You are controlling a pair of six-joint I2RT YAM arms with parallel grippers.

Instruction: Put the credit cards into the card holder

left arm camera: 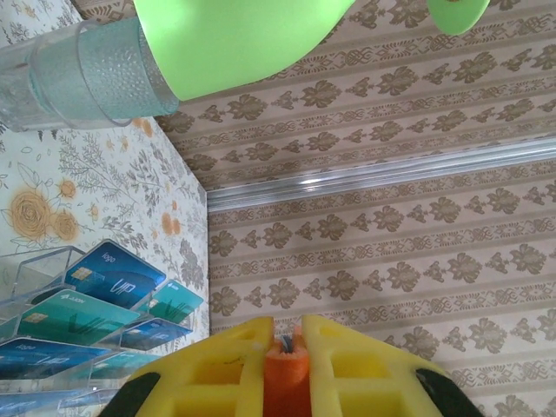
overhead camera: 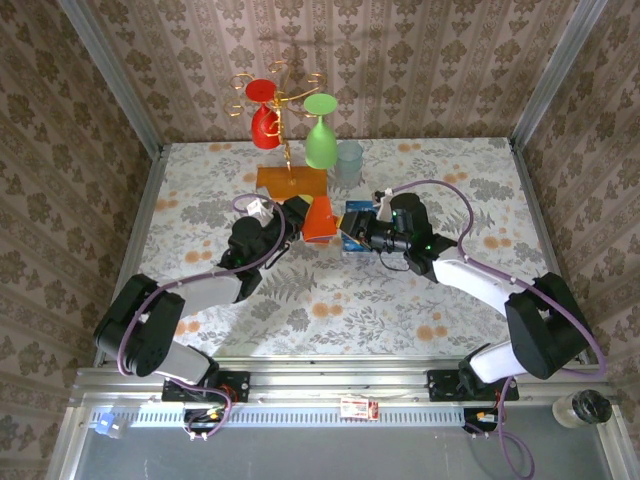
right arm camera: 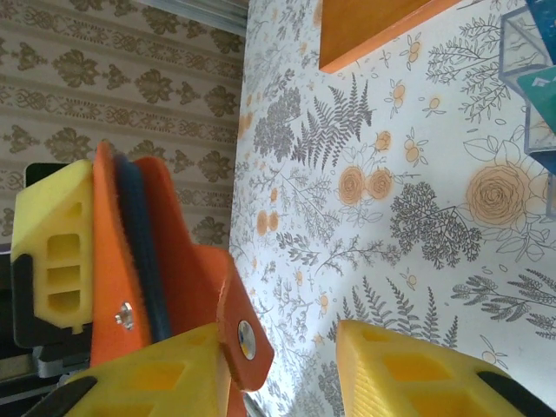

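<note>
1. The left gripper [left arm camera: 285,337] has its yellow fingers pressed together on one edge of the small orange-red folding wallet [left arm camera: 287,382].
2. The right gripper [right arm camera: 287,352] has its yellow fingers spread, and bare floral tablecloth [right arm camera: 347,261] shows through the gap. It pinches nothing. The wallet's flap with a metal snap [right arm camera: 246,339] lies just beside one of its fingers; I cannot tell whether they touch.
3. From the right wrist, the wallet stands partly open, with grey-blue lining between its orange-red leaves.
4. From above, the two grippers face each other at mid-table. The wallet is between them, with the left gripper on its left side.
5. The thin blue and teal plastic credit cards [left arm camera: 113,280] sit slanted in the tiers of a clear plastic rack [left arm camera: 35,261]. The rack is just to the right of the wallet and under the right gripper.
6. Behind them is a flat orange base [overhead camera: 290,178] carrying a gold wire stand. A red goblet [overhead camera: 264,122] and a green goblet [overhead camera: 320,140] hang from it upside down.
7. A clear ribbed tumbler [overhead camera: 348,160] stands just beside the green goblet.
</note>
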